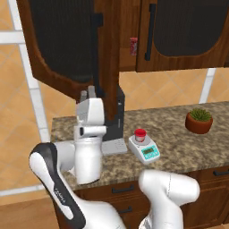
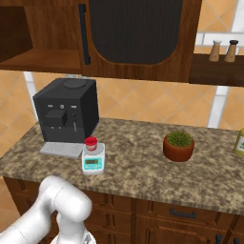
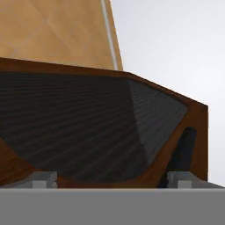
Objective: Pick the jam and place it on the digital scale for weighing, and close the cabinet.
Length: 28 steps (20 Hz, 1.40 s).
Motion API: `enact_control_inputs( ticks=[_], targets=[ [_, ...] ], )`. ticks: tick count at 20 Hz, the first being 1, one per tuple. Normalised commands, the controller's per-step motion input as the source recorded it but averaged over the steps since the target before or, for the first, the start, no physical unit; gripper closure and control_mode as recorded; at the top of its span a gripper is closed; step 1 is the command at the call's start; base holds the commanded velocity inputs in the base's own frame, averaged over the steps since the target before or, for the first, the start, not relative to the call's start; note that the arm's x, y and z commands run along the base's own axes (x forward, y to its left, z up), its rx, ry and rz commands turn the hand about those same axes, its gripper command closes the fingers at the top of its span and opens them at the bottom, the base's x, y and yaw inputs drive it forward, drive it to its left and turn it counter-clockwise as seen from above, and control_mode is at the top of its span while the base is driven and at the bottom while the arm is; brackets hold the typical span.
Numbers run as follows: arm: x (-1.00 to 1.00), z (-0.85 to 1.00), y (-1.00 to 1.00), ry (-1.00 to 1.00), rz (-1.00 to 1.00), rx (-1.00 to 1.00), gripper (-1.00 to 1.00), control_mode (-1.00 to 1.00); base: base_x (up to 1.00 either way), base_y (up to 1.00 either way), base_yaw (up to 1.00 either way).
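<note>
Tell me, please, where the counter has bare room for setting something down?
Bare granite lies between the digital scale and the potted plant, and right of the plant up to a yellowish bottle. It is crowded at the left: coffee machine, scale carrying the jam.

Glossy white rounded arm [image 1: 89, 152] with dark joint bands, small lettering

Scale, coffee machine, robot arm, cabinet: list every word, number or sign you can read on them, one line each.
Scale: the teal display panel shows dark marks, too small to read.
Arm: a line of grey lettering runs along the dark joint cover, too blurred to read.
Coffee machine: small buttons on the front, no readable label.
Jam: no label visible.
Can in the cabinet: too small to read.
So no text is legible.
</note>
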Motion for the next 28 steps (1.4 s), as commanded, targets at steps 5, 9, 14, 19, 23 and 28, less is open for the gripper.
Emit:
enact_control_inputs(
  ticks=[5,9,14,19,23,28],
  targets=[
    [0.08,0.43,-1.00,0.12,0.00,0.28,-1.00,-1.00,0.00,0.00,0.00],
    [0.81,0.16,-0.88,0.37,-0.04,0.18,-1.00,-1.00,0.00,0.00,0.00],
    [1.00,0.00,-0.22,0.16,-0.05,0.04,-1.00,-1.00,0.00,0.00,0.00],
    [1.00,0.00,0.00,0.00,-0.06,0.00,-1.00,-1.00,0.00,0.00,0.00],
    [1.00,-0.04,0.00,0.00,-0.01,0.00,-1.00,-1.00,0.00,0.00,0.00],
    [1.00,-0.30,0.19,-0.08,0.00,0.00,-1.00,-1.00,0.00,0.00,0.00]
  ],
)
